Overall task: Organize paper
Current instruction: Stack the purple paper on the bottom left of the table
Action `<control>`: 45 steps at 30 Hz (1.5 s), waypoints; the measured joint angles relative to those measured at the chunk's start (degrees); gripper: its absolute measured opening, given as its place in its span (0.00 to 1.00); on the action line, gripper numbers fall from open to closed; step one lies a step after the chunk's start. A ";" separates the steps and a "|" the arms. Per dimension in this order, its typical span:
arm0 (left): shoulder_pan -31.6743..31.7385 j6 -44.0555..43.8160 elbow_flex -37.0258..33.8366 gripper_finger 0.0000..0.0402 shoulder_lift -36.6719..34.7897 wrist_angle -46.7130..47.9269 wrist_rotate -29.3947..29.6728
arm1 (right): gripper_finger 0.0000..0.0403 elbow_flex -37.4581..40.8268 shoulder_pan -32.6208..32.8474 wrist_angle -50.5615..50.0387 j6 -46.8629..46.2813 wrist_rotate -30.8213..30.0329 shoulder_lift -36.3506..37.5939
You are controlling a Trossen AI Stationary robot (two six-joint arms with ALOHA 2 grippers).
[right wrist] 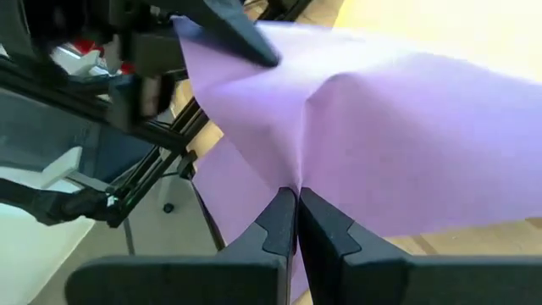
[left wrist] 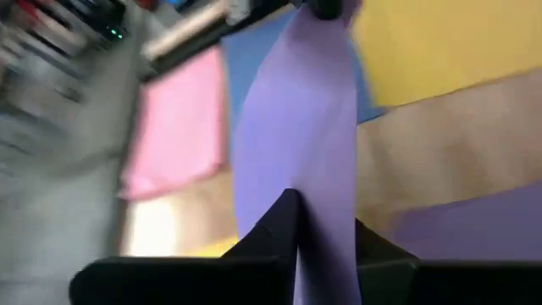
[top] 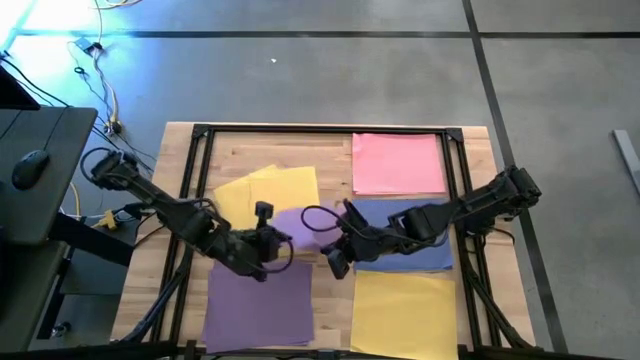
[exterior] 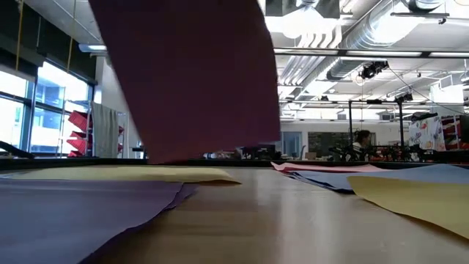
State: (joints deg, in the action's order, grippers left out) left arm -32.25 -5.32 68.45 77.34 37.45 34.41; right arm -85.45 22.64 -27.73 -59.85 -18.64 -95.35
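Both grippers met at mid-bench, the left gripper (top: 283, 243) and right gripper (top: 330, 250) each with fingers clamped on one purple sheet (top: 300, 226), lifted off the bench (top: 330, 142). Around it lay yellow sheets (top: 268, 192), a pink sheet (top: 398, 162), a blue sheet (top: 432, 254) and another purple sheet (top: 260, 308).

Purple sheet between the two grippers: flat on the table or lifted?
Lifted. The purple sheet is pinched by the left gripper and right gripper; the low view shows it hanging above the tabletop.
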 joint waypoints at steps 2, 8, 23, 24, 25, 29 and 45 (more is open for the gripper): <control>-0.54 -5.79 0.00 0.00 -0.56 1.37 -2.43 | 0.04 0.00 0.03 0.98 2.04 -0.37 0.00; -3.40 -20.40 0.00 0.00 -0.81 5.75 -2.91 | 0.26 0.00 0.03 6.56 14.37 -0.42 0.01; -15.82 -47.66 0.00 0.00 -9.65 9.55 9.12 | 0.53 0.00 3.01 -0.79 28.62 -6.18 -6.68; -16.71 -48.42 0.00 0.00 -10.25 9.99 9.89 | 0.53 0.00 2.97 1.45 30.04 -6.99 -7.93; -17.46 -48.94 0.00 0.00 -10.83 10.40 10.60 | 0.53 0.00 2.75 3.51 30.82 -8.15 -9.15; -19.61 -50.74 0.00 0.00 -12.31 11.44 12.21 | 0.53 0.02 1.15 9.53 31.40 -11.79 -12.78; -21.59 -52.52 0.00 0.00 -13.33 14.13 14.12 | 0.21 0.04 -6.15 29.09 34.25 5.90 -17.30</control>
State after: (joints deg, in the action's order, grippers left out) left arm -53.83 -57.84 68.45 64.01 51.59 48.53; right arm -85.41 16.49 1.36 -25.59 -12.74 -112.65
